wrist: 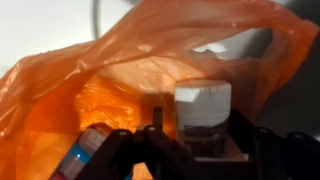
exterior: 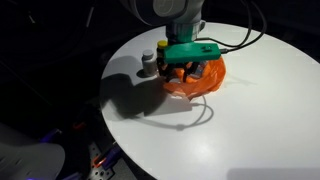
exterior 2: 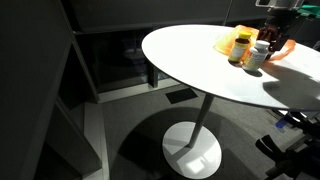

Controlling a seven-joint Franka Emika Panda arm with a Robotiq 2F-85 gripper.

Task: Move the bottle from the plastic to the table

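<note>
An orange plastic bag (exterior: pixel 203 82) lies on the round white table (exterior: pixel 250 125); it also shows in the wrist view (wrist: pixel 150 45). Inside it stands a bottle with a white cap (wrist: pixel 203 108). My gripper (wrist: pixel 200 128) is lowered into the bag with one finger on each side of this bottle. It is open, with a small gap showing at the left finger. In an exterior view my gripper (exterior: pixel 186 68) sits on top of the bag and hides the bottle. A second bottle with a red and blue label (wrist: pixel 85 152) lies in the bag at the lower left.
A small white-capped bottle (exterior: pixel 148 62) stands on the table just beside the bag. In an exterior view a yellow bottle (exterior 2: pixel 240 45) and a white-capped one (exterior 2: pixel 258 56) stand near the bag (exterior 2: pixel 286 48). The table edge (exterior 2: pixel 165 65) is close.
</note>
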